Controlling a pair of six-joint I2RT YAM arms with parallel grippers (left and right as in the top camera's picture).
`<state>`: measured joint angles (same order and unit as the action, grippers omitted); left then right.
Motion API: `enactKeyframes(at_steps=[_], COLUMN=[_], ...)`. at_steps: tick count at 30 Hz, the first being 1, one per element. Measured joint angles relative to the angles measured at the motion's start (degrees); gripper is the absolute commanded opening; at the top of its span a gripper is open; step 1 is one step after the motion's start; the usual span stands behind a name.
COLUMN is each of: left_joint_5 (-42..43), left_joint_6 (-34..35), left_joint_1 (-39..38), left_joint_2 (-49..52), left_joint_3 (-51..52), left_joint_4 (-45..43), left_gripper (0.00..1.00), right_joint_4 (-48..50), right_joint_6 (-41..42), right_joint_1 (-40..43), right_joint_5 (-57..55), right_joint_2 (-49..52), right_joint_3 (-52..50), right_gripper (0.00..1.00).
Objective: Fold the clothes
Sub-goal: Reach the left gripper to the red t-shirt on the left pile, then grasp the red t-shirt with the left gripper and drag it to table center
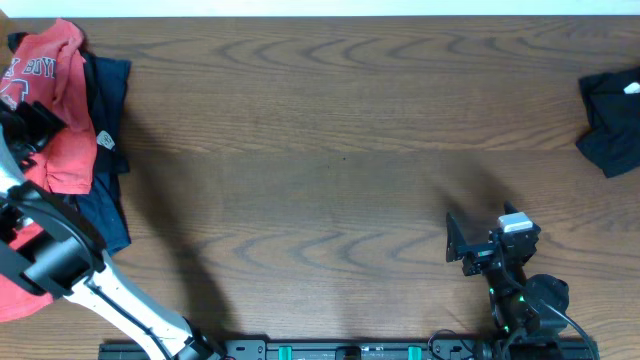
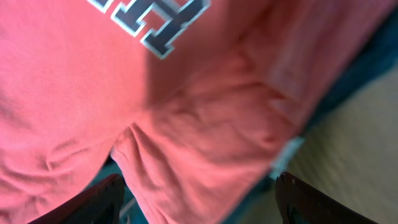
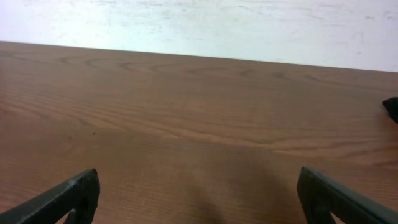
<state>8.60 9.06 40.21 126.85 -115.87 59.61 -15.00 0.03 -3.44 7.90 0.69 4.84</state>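
The clothes, a coral-red T-shirt [image 1: 62, 100] with navy-and-white lettering [image 2: 155, 18], lie bunched at the table's far left corner. Part of the shirt also shows at the left edge, under the arm [image 1: 15, 290]. My left gripper [image 1: 35, 122] hovers right over it. In the left wrist view the red cloth [image 2: 205, 124] fills most of the frame, and a raised fold runs down between the two fingers [image 2: 99, 202]. They stand wide apart, so the left gripper [image 2: 199, 190] is open. My right gripper [image 1: 468, 245] [image 3: 199, 199] is open over bare wood near the front right, far from the shirt.
A navy cloth [image 1: 108, 160] lies under and beside the red shirt. Another dark navy garment [image 1: 612, 120] sits at the far right edge, its tip showing in the right wrist view [image 3: 392, 109]. The wooden table [image 1: 330, 150] stretches between them. A white wall [image 3: 199, 25] lies beyond.
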Motion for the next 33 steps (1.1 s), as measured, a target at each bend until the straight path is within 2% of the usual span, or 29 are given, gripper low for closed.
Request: enactKeyframes(at_steps=[16, 25, 31, 33], left_joint_5=[-2.5, -0.9, -0.3, -0.2], left_joint_6=[-0.5, -0.5, -0.7, -0.7], left_joint_1=[6.5, 5.0, 4.2, 4.2], left_joint_2=[1.7, 4.5, 8.2, 8.6], left_joint_3=[0.0, 0.0, 0.0, 0.0], left_joint_4=[-0.7, -1.1, -1.4, -1.8], left_gripper=[0.77, 0.77, 0.72, 0.64], right_joint_4=[0.0, 0.0, 0.0, 0.0], right_joint_6=[0.0, 0.0, 0.0, 0.0], right_joint_1=[0.0, 0.0, 0.0, 0.0], right_joint_5=[0.0, 0.0, 0.0, 0.0], right_joint_2=[0.0, 0.0, 0.0, 0.0], right_joint_3=[0.0, 0.0, 0.0, 0.0], right_gripper=[0.99, 0.99, 0.99, 0.99])
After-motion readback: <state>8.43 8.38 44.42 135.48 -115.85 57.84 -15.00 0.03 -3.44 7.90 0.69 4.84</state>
